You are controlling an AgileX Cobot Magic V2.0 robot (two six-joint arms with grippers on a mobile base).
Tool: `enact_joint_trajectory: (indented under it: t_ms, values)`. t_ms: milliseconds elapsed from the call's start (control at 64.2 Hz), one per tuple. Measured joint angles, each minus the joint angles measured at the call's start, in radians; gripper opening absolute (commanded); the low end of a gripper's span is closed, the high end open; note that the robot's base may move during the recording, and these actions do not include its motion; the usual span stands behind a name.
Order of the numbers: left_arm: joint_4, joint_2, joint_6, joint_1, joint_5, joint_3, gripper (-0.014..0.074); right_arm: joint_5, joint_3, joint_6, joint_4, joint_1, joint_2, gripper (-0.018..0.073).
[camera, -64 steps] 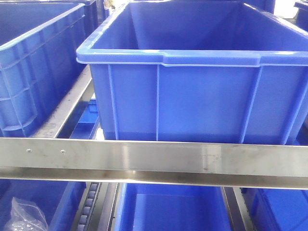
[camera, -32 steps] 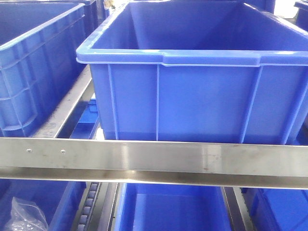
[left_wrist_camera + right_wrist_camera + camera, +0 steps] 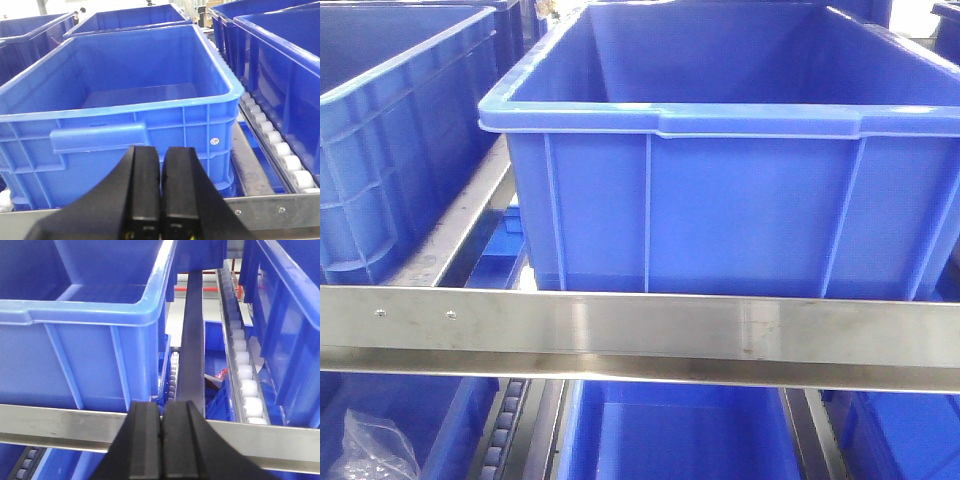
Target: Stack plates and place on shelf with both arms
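The plates are out of view in every frame. The shelf (image 3: 640,335) fills the front view as a brushed steel rail carrying big blue crates (image 3: 720,170). In the left wrist view my left gripper (image 3: 161,155) is shut with nothing between its black fingers, held in front of a blue crate (image 3: 120,100) on the shelf rail (image 3: 280,212). My right gripper (image 3: 161,412) is also shut and empty in the right wrist view, hovering before the shelf rail (image 3: 55,420) and a blue crate (image 3: 85,315).
A second crate (image 3: 390,130) stands at the left of the same tier, and more crates (image 3: 670,430) sit below. White roller tracks (image 3: 272,135) (image 3: 245,375) run between crates. A clear plastic bag (image 3: 370,445) lies in a lower-left crate.
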Motion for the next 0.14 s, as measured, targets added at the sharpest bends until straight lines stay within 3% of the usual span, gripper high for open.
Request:
enact_joint_trajectory:
  t_ms: [140]
  values:
    - [0.000,0.000,0.000,0.000,0.000,0.000,0.0083,0.000,0.000,0.000,0.000,0.000,0.000,0.0057]
